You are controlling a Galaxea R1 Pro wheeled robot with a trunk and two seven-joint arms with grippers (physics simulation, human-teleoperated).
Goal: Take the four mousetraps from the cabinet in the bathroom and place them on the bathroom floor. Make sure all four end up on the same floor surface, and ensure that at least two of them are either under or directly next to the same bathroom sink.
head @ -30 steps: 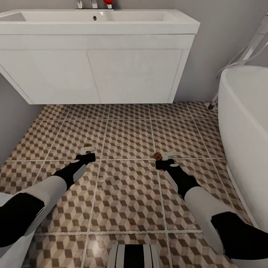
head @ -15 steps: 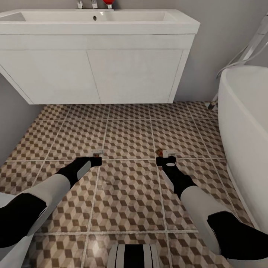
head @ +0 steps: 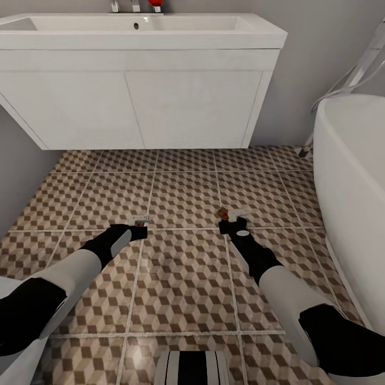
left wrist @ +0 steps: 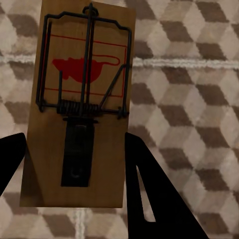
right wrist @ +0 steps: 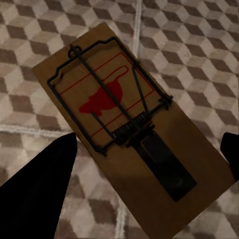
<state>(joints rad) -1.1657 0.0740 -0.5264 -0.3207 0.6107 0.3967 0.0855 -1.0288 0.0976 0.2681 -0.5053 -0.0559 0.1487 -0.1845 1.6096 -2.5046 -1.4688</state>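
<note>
Left end effector (head: 140,230) pinches one mousetrap (left wrist: 79,107), but the right end effector (head: 231,223), spread, may drop the other mousetrap (right wrist: 127,132) askew onto the floor (head: 182,278).

In front of me the wall (head: 315,48) is plain grey, evenly lit with soft shadow. A white basin (head: 139,32) tops a white boxy cupboard (head: 144,107) hung clear of the ground, chrome tap fittings (head: 124,5) at its back edge. The floor (head: 182,299) is square tiles in a brown, beige and grey cube pattern with pale grout. On my right curves a white bathtub (head: 353,176), with chrome pipes (head: 347,80) rising behind it.
</note>
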